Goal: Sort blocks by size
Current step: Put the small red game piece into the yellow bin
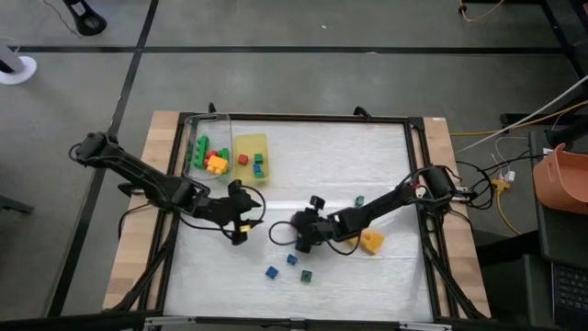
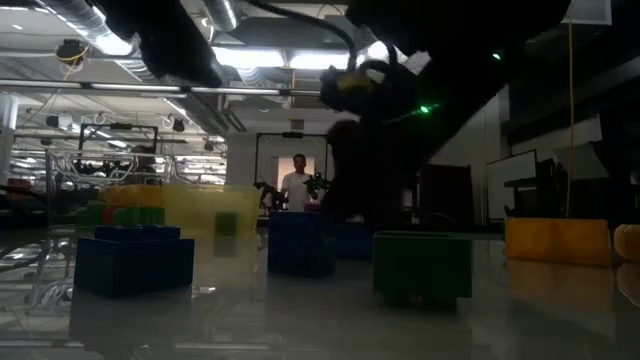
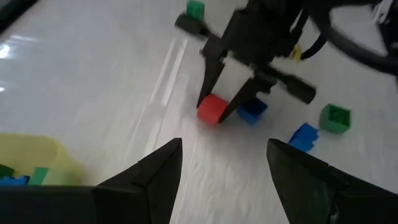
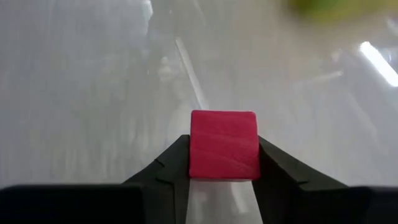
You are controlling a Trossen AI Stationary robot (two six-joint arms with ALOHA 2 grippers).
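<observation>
My right gripper (image 4: 224, 163) is shut on a small red cube (image 4: 224, 140) near the table's middle (image 1: 299, 237). The left wrist view shows that gripper (image 3: 219, 107) and the cube low over the white table top. My left gripper (image 3: 224, 149) is open and empty, a little to the table's left of it (image 1: 241, 223). Loose blocks lie near: a blue one (image 3: 252, 111) just behind the red cube, another blue one (image 3: 305, 137), two green ones (image 3: 336, 117) (image 3: 195, 9) and an orange brick (image 1: 371, 241). My right gripper pinches the red cube's two opposite sides (image 4: 193, 152) between its two fingers (image 3: 210, 74). The fingers slant down from above and from the table's right. The cube sits upright between the fingertips, at or just above the table top; I cannot tell which.
A flat yellow tray (image 1: 250, 145) with small red and green blocks and a clear container (image 1: 195, 138) with green, red and orange bricks stand at the far left. A black frame (image 1: 413, 184) rims the white work surface. A person stands far back in the room (image 2: 298, 182).
</observation>
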